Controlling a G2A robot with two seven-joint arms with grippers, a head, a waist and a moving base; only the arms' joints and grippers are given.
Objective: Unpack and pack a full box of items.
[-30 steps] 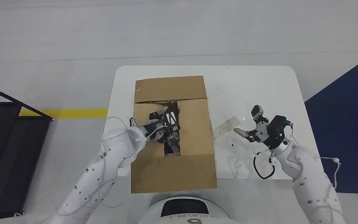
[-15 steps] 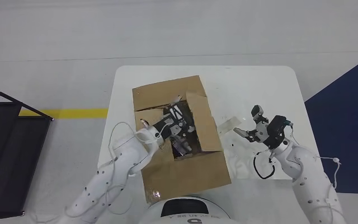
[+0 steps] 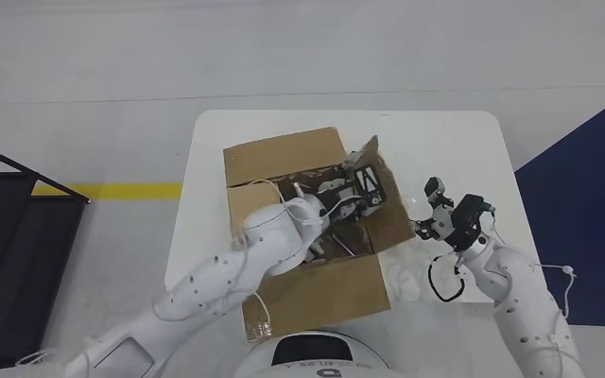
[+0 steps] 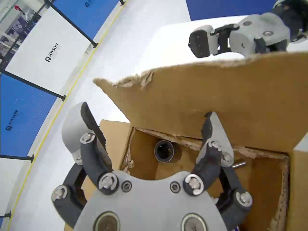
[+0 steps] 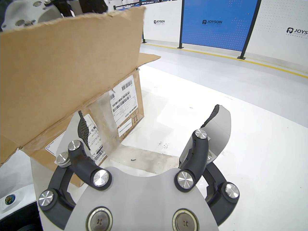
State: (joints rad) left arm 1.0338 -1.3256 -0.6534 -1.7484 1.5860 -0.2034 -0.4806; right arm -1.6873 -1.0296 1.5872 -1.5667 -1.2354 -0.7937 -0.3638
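Left wrist view is showing a dark tube (image 4: pixel 164 150) inside the box (image 4: pixel 262 183), left pincer (image 4: pixel 147 118) spread against the flap (image 4: pixel 204 97) | right wrist view: side labels (image 5: pixel 124 102), right pincer (image 5: pixel 149 118) spread | box sitting on white table (image 5: pixel 182 126), blue barriers (image 5: pixel 211 22) behind.

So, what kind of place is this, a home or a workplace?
Most likely a factory hall or robot test area: blue and white partition panels on black posts stand around it, a yellow line marks the grey floor, and a cardboard box sits on a white table.
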